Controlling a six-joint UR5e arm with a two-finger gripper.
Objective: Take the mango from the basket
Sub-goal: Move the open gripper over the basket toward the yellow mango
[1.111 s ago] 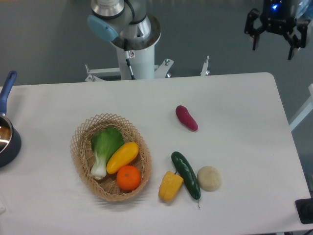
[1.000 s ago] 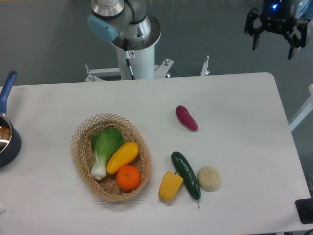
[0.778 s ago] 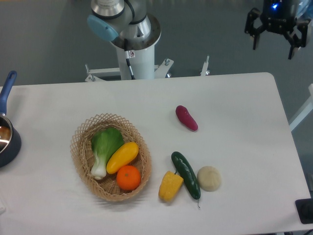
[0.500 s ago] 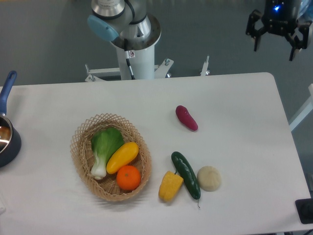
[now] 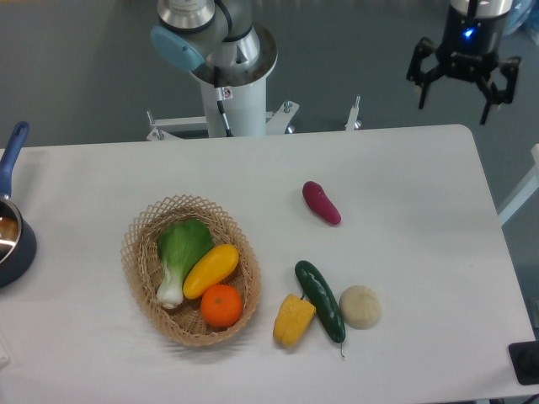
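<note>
The mango [image 5: 210, 270] lies in the middle of the basket [image 5: 140, 268], in the lower left part of the frame. It is a smooth yellow-orange oval, set on a slant with its upper end toward the right rim and its lower end toward the basket's centre. On its left a leafy green vegetable [image 5: 179, 256] rests against it, the white stalk pointing down. Just below the mango's lower end sits a round orange [image 5: 221, 305], touching or nearly touching it. The basket is an oval of tan wicker with an open lattice rim, and it stands on the white desk [image 5: 404, 177].

To the right of the basket, on the desk, a blocky yellow pepper [image 5: 293, 320] lies just beside a dark green cucumber [image 5: 319, 300], and a pale round item [image 5: 360, 306] sits right of the cucumber. Higher up, near the centre of the frame, lies a purple-red sweet potato [image 5: 322, 203], well apart from the others. At the far left edge a dark pot [image 5: 12, 236] with a blue handle is partly cut off by the frame.

The pincer [image 5: 455, 91] hangs in the upper right corner, beyond the desk's far edge and well away from the basket. Its fingers are spread apart and hold nothing. The arm's white base column [image 5: 236, 101] stands behind the desk at top centre.
</note>
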